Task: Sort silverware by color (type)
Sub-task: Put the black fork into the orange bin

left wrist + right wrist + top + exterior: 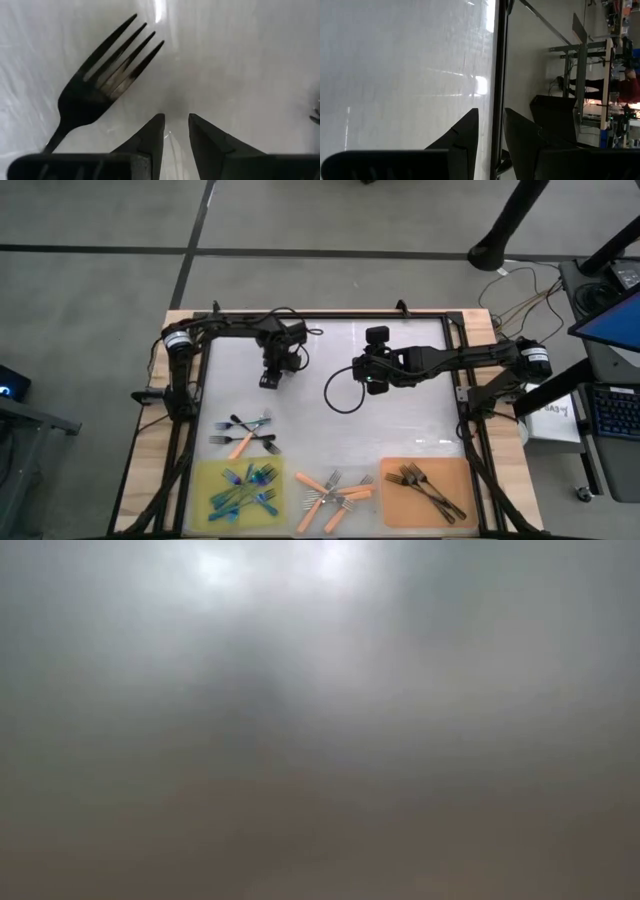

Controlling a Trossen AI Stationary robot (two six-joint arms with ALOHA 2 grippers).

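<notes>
Left gripper (270,379) sits low over the white tabletop (400,430) in the back-left part; fingers (150,137) a narrow gap apart, nothing between them. In left wrist view a dark grey-black fork (100,85) lies flat on the white surface just beside the fingertips, tines pointing away from the gripper, not touching it.

Right gripper (376,385) is near table centre, arm reaching in from the right; fingers (465,135) also slightly parted, empty, w/ white surface and the table's black edge rail (498,75) beyond.

Silverware along the front:
- yellow mat (205,475), front left: pile of iridescent blue-teal forks (243,490).
- orange mat (460,475), front right: a few dark grey-black forks (425,485).
- btw the mats, on bare white: cluster of orange-handled forks w/ silver tines (330,492).
- just behind the yellow mat: small mixed group (243,435), dark, teal and one orange-handled, unsorted.

Black cable loop (340,395) lies by the right gripper. Low view is all blur, tells nothing.
</notes>
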